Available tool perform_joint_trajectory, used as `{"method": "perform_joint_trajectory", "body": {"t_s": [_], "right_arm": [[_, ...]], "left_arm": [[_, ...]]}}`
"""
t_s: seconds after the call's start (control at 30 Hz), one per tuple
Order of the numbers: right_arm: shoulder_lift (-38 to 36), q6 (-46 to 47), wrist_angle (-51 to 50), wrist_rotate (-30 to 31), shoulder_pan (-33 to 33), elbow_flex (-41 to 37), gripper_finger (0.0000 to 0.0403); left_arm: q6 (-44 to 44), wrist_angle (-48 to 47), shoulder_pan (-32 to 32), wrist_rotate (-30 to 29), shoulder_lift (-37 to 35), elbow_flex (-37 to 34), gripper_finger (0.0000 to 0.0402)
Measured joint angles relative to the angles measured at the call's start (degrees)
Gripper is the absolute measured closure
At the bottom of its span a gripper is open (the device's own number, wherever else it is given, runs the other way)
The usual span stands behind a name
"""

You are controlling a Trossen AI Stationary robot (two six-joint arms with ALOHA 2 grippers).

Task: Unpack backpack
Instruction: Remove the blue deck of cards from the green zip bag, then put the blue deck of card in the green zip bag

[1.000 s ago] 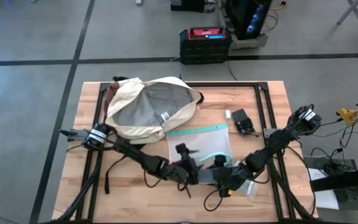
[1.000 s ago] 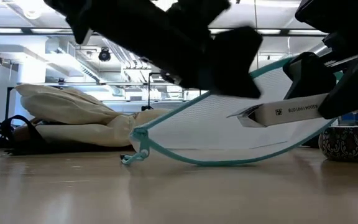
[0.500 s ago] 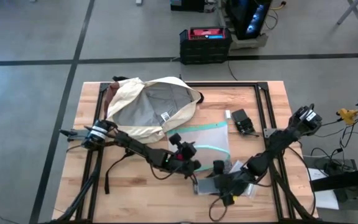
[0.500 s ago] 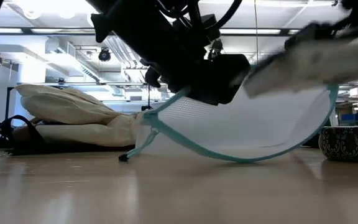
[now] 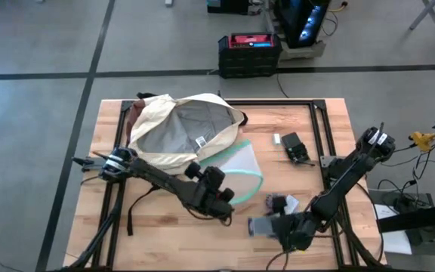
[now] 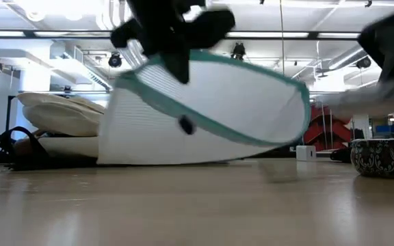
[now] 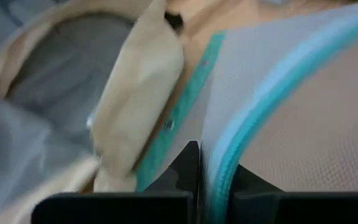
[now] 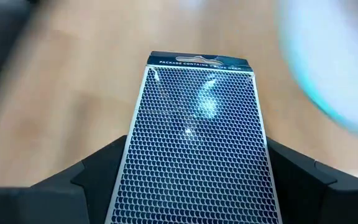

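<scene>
The left gripper [image 5: 221, 198] pinched the mesh pouch's [image 5: 240, 168] teal edge at the backpack's [image 5: 180, 132] five o'clock. The right gripper [image 5: 266, 225] clasped a boxed card deck [image 8: 199, 149]; each load wanted separate, clear table [image 5: 165, 242].

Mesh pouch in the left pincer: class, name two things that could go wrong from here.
1. The left pincer pinches only the teal edge of the mesh pouch, which hangs bent and lifted; it could slip out or swing against the backpack.
2. The right pincer holds a flat patterned package near the table's front edge; a loose release there might send it off the table.
</scene>
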Motion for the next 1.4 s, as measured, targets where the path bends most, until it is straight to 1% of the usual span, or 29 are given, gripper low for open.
{"method": "perform_joint_trajectory", "body": {"t_s": [0.1, 0.2, 0.27, 0.33, 0.37, 0.4, 0.47, 0.53, 0.6, 0.7, 0.83, 0.9, 0.97, 1.0, 1.07, 1.17, 1.23, 1.3, 1.4], "right_arm": [[0.0, 8.59, -8.74, 4.92, -0.85, -0.27, 0.0114], [-0.19, 16.09, -16.52, 7.19, -1.86, -0.61, 0.0114], [-1.1, 19.09, -19.51, 7.57, -1.74, -1.1, 0.0114], [-2.58, 20.22, -19.6, 7.56, -1.6, -1.73, 0.0114], [-3.46, 20.79, -19.49, 7.57, -1.5, -2.2, 0.0114], [-4.4, 21.42, -19.62, 7.61, -1.32, -2.74, 0.0114], [-6.44, 22.38, -19.65, 8.08, -1.33, -3.95, 0.0114], [-9.21, 23.32, -19.54, 8.46, -1.34, -5.78, 0.0114], [-12.07, 25.51, -19.37, 8.92, -1.85, -8.2, 0.0114], [-16.7, 28.96, -19.51, 10.06, -4.12, -12.03, 0.0114], [-21.93, 29.58, -19.44, 10.17, -10.16, -16.54, 0.0114], [-23.99, 27.38, -19.28, 10.14, -13.58, -17.95, 0.0114], [-26.12, 24.56, -19.11, 9.34, -15.33, -18.35, 0.0114], [-27.25, 22.71, -19.06, 8.46, -15.56, -18.2, 0.0114], [-29.41, 19.96, -19.42, 8.01, -15.03, -16.76, 0.0114], [-32.65, 17.04, -19.73, 7.91, -12.52, -14.23, 0.0114], [-33.95, 15.34, -18.25, 7.78, -10.31, -12.39, 0.0114], [-34.23, 13.41, -15.25, 7.87, -7.86, -11.4, 0.0114], [-32.54, 8.31, -4.35, 7.75, -4.45, -11.42, 0.0114]], "left_arm": [[-3.08, -2.71, -2.45, 2.97, 0.0, 2.75, 0.0402], [-7.47, -6.33, -5.12, 3.81, 0.0, 3.54, 0.0402], [-13.6, -11.81, -6.55, 3.86, 0.0, 3.35, 0.0402], [-22.18, -19.51, -7.51, 4.15, 0.0, 2.45, 0.0402], [-25.61, -20.08, -7.82, 4.29, -0.06, 1.29, 0.0402], [-26.43, -18.74, -7.84, 4.25, -0.51, -0.27, 0.0402], [-26.75, -16.39, -7.73, 4.73, -0.78, -3.09, 0.0402], [-26.24, -12.07, -6.91, 5.98, -0.8, -5.51, 0.0402], [-23.06, -6.37, -5.72, 7.97, -0.61, -8.0, 0.0402], [-15.63, 3.22, -3.52, 10.29, 0.0, -10.35, 0.0402], [0.6, 19.56, -0.62, 13.18, 0.4, -11.01, 0.0402], [10.46, 28.29, 0.64, 14.47, 0.44, -11.08, 0.0402], [18.77, 35.61, 2.09, 15.99, 0.35, -10.81, 0.0401], [21.28, 36.68, 2.98, 16.92, 0.31, -10.35, 0.0401], [24.05, 35.14, 4.91, 17.69, 0.24, -9.18, 0.0401], [25.07, 31.33, 8.55, 17.39, 0.11, -8.58, 0.0401], [24.94, 29.23, 11.09, 17.03, 0.11, -8.56, 0.0401], [24.65, 28.76, 13.62, 16.92, 0.11, -8.78, 0.0401], [24.67, 29.36, 16.75, 16.84, 0.11, -8.93, 0.0401]]}}
